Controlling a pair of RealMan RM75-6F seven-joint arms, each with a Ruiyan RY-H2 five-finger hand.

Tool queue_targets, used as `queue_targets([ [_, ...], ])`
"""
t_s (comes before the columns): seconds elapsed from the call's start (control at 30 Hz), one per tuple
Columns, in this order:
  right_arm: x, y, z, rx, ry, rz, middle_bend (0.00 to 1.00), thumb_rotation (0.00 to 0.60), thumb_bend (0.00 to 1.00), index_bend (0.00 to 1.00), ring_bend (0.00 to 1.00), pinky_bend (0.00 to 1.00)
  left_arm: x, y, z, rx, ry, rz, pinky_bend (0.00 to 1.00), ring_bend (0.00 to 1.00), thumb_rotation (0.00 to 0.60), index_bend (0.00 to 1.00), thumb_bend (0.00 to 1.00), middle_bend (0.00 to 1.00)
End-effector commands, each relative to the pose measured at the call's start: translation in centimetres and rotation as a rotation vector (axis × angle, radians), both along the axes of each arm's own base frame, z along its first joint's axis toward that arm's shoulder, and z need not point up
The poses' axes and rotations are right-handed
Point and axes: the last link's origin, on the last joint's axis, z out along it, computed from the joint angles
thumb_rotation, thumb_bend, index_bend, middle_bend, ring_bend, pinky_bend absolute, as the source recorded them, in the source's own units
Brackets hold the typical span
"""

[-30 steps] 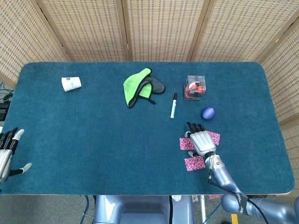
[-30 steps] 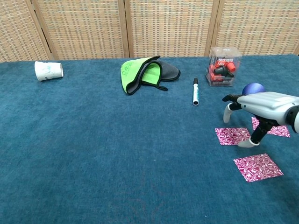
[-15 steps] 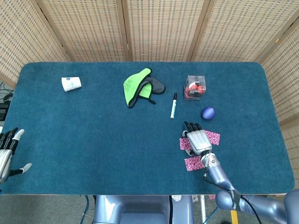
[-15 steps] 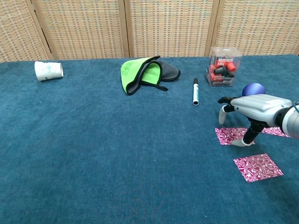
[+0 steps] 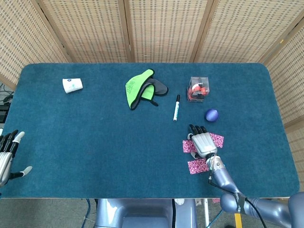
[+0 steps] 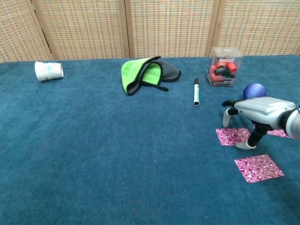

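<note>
On blue felt bench (image 5: pixel 95 142), near right front edge: right hand (image 6: pixel 255 112) hovers palm-down, fingers spread, thumb tip touching flat pink patterned paper square (image 6: pixel 233 136), nothing held. Judged light, thin, floppy, lying flush; pinch at free corner.

Left hand (image 5: pixel 6 154) open, idle.

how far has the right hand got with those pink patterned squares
Nothing looks finished: three pink patterned squares lie flat on the blue table, one under the right hand, one nearer the front edge, one partly hidden behind the hand. The hand hovers over them, fingers spread, thumb tip at the nearest square's edge, holding nothing. Picking up is all left. The left hand rests open at the table's far left.
</note>
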Motion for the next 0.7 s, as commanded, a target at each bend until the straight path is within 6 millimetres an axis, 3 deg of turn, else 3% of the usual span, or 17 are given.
queue_targets([
  [0.03, -0.01, 0.0, -0.1, 0.001, 0.001, 0.0, 0.0, 0.6, 0.31, 0.31, 0.0, 0.06, 0.0, 0.01, 0.0, 0.0, 0.0, 0.0, 0.0, 0.0, 0.6, 0.0, 0.0, 0.0],
  [0.7, -0.46, -0.04, -0.56, 0.003, 0.001, 0.003, 0.0, 0.6, 0.34, 0.32, 0.0, 0.06, 0.0, 0.01, -0.01, 0.0, 0.0, 0.002, 0.0, 0.0, 0.6, 0.0, 0.0, 0.0],
])
